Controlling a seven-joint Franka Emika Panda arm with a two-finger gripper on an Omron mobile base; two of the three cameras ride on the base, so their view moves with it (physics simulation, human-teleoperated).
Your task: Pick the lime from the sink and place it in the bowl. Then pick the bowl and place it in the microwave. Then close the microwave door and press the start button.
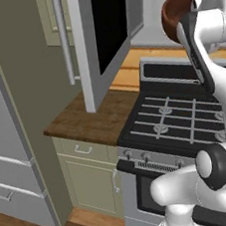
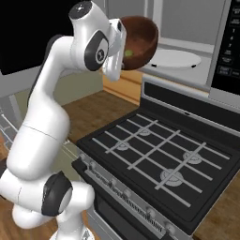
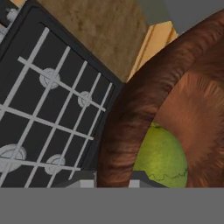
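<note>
- Bowl (image 2: pixel 140 40) up in the air, tipped on its side, high above the oven range (image 2: pixel 154 159) and just in front of the open microwave (image 2: pixel 187 28).
- Deep, round, dark brown with a streaky wood grain; rim a warmer reddish brown, inside paler toward the bottom in the hand view.
- Lime (image 3: pixel 162 159) sitting inside the bowl, resting against the lower wall; looks yellow-green here, smooth, with a faint darker line low on its skin.
- Same lime glimpsed from the right base view as a small green patch just inside the bowl's rim, next to the wrist.
- Tool (image 3: pixel 113 177) pinched on the bowl's rim, jaws nearly together, one fingertip outside the wall and one inside; bowl carried by that grip alone.
- From the left base view, bowl (image 1: pixel 180 14) seen peeking out behind the white forearm, above the back edge of the range.
- Microwave door (image 1: pixel 107 33) swung wide open, black glass in a pale frame, standing out over the wooden tabletop (image 1: pixel 93 120) to the left of the range.
- White round plate (image 2: pixel 173 58) lying flat inside the microwave cavity, just beyond the bowl.
- Control panel with buttons down the microwave's right side, above the far corner of the range.
</note>
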